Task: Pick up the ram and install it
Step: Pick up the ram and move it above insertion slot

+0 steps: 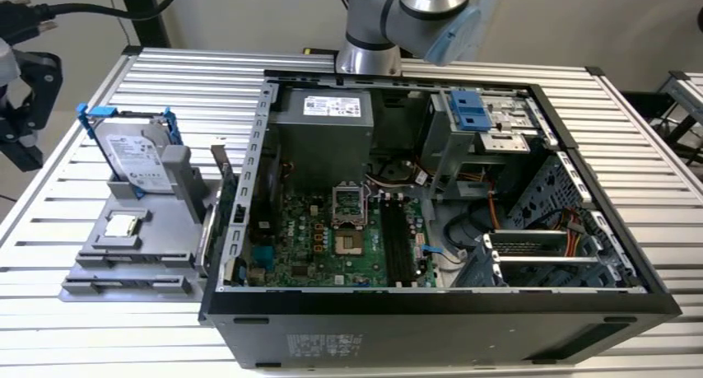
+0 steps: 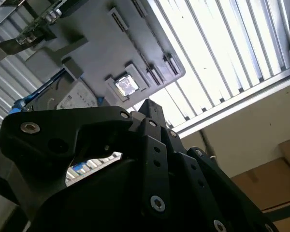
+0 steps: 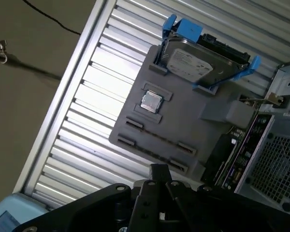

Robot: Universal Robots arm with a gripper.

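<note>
Our claw hangs above the table at the exterior view's left; it is together. Near it, an expansion card stands on edge between gray holder and open computer case.

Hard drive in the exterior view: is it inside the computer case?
No, the hard drive stands on the gray holder outside the case.

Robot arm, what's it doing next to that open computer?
The gripper hangs at the exterior view's left, apart from the grey tray on the slatted table. That tray holds a hard drive in a blue bracket and a small silver chip. The open computer case stands beside the tray. The gripper is touching none of them.
</note>
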